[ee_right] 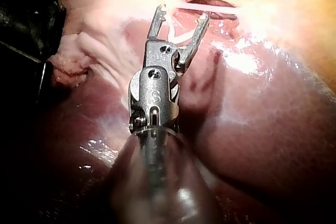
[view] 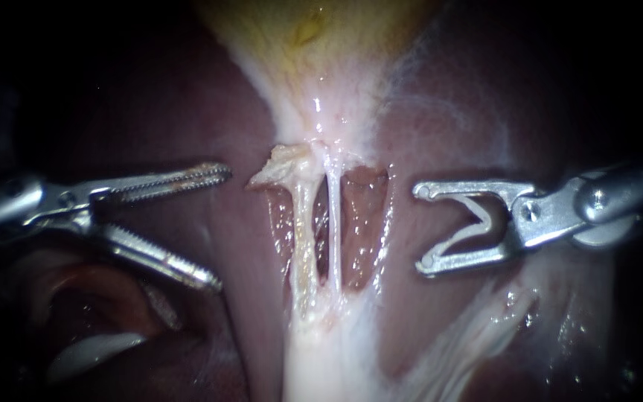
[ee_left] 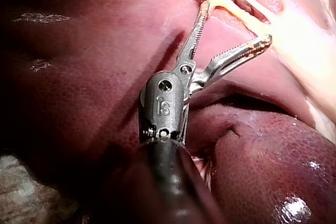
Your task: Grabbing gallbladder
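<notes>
The gallbladder point(view: 321, 45) sits pale and yellowish at top centre, ungrasped, tapering into two thin tubes point(view: 314, 223) stretched over the liver point(view: 150, 112). The left instrument point(view: 220, 228) and right instrument point(view: 420, 228) flank the tubes, jaws spread wide, the left's empty and the right's holding an open clip, seemingly ready for a grab.

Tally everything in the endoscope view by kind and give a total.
Instruments: 2 (left instrument, right instrument)
Tubes: 2 (thicker tube, thinner tube)
Gallbladder: 1
Liver: 1
Clip: 1
Total: 7
</notes>
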{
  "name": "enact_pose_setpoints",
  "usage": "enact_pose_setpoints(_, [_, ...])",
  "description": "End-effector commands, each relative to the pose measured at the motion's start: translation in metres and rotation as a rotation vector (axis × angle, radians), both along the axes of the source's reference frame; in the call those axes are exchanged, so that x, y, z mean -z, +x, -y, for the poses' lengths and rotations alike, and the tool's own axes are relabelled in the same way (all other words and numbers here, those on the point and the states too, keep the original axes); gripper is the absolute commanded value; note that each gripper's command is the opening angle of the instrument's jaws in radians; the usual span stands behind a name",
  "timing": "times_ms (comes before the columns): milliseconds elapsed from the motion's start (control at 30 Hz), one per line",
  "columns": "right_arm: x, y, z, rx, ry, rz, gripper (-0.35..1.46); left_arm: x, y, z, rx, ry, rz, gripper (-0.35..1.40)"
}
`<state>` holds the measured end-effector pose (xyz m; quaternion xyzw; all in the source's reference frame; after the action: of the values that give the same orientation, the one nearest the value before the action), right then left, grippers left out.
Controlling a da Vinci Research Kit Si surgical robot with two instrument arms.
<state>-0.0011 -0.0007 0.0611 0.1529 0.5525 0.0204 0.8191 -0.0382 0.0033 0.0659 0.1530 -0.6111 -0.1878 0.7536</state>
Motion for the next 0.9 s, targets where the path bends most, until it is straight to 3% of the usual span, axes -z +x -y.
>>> enact_pose_setpoints(33, [0.0,0.0,0.0,0.0,0.0,0.0,0.49,0.0,0.0,0.0,-0.001,0.0,0.0,0.94])
enact_pose_setpoints(267, [0.0,0.0,0.0,0.0,0.0,0.0,0.49,-0.0009,-0.0003,-0.0011,0.001,0.001,0.004,0.88])
enact_pose_setpoints(400, [0.0,0.0,0.0,0.0,0.0,0.0,0.49,-0.002,-0.0009,-0.0023,0.035,0.026,-0.016,0.81])
enact_pose_setpoints(600, [0.0,0.0,0.0,0.0,0.0,0.0,0.49,-0.0031,-0.0034,-0.0035,0.08,0.092,-0.031,0.66])
enact_pose_setpoints(767, [0.0,-0.0001,0.0,0.0,0.0,0.0,0.49,-0.0046,-0.0051,-0.0042,0.111,0.107,-0.047,0.59])
enact_pose_setpoints(900, [0.0,-0.0001,0.0,0.001,0.0,0.0,0.49,-0.0064,-0.0051,-0.0045,0.131,0.11,-0.06,0.57])
